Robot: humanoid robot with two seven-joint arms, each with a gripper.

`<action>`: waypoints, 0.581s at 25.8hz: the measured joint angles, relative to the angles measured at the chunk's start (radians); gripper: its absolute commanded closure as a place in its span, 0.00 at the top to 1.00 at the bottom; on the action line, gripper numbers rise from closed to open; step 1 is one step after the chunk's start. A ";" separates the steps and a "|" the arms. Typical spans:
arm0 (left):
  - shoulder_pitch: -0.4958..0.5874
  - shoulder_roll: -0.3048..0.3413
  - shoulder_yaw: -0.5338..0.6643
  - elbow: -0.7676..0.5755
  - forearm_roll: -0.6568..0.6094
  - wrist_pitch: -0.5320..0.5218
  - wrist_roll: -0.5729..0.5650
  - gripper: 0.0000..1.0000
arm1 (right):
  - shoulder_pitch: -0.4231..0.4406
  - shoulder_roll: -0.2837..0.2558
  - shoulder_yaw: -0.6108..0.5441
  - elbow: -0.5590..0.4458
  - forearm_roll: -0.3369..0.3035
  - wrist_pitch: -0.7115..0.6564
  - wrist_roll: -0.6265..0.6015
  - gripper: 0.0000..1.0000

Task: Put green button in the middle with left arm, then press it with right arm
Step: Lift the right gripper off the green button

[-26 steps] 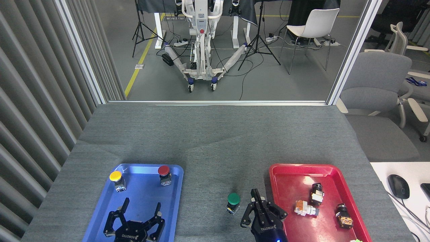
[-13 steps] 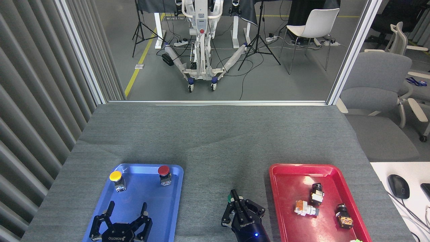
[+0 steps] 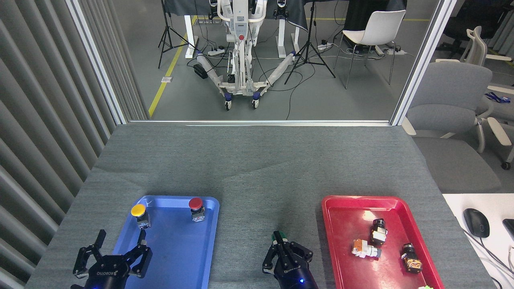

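Two grippers are in shot, both low in the frame. The right gripper (image 3: 281, 251) sits at bottom centre, on the bare grey cloth between the trays, which is the middle (image 3: 257, 208). It's right on top of the green button (image 3: 280, 235); all you can see of the button is a sliver of green cap peeking out past the tip of the front finger (image 3: 276, 237). The fingers are drawn in close together around that spot, but whether they're actually pinching anything or just bunched up over the cap, I honestly can't tell from this angle. A blue light glows on the gripper body.

The left gripper (image 3: 114, 251) is down in the lower left corner, hanging over the left edge of the blue tray (image 3: 180, 257). Its fingers are spread wide apart and there's nothing between them. It's well away from the green button.

On the blue tray, near its top edge, the yellow button (image 3: 138, 210) stands at the left and the red button (image 3: 195, 203) at the right, both upright.

Over on the lower right, the red tray (image 3: 345, 204) holds a few loose switch parts: a black one (image 3: 378, 231), a white and orange one (image 3: 364, 249) lying on its side, and another dark one (image 3: 410, 257) closer to the right rim.

A computer mouse (image 3: 476, 222) lies on the white desk at the far right edge.
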 measured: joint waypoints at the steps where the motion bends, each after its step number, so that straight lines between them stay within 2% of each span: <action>1: 0.000 0.001 0.006 -0.001 0.003 -0.002 -0.008 0.99 | 0.000 0.000 0.000 -0.004 0.000 0.008 0.000 0.00; 4: 0.001 0.002 0.013 -0.002 0.011 -0.008 -0.019 0.99 | 0.001 -0.004 0.001 -0.034 -0.002 0.035 -0.005 0.01; 7: 0.003 0.002 0.015 -0.002 0.016 -0.009 -0.023 0.99 | 0.000 -0.010 0.001 -0.083 -0.003 0.052 -0.032 0.09; 8: 0.003 0.002 0.015 -0.002 0.017 -0.009 -0.024 0.99 | 0.001 -0.014 0.000 -0.100 -0.004 0.057 -0.039 0.17; 11: 0.003 0.002 0.016 -0.002 0.028 -0.009 -0.036 0.99 | 0.011 -0.034 -0.010 -0.151 -0.007 0.064 -0.043 0.71; 13: 0.000 0.003 0.016 -0.002 0.036 -0.011 -0.049 0.99 | 0.028 -0.052 -0.034 -0.180 -0.012 0.064 -0.044 0.91; 15: -0.001 0.004 0.016 -0.002 0.041 -0.017 -0.057 0.99 | 0.053 -0.068 -0.070 -0.208 -0.020 0.051 -0.044 0.98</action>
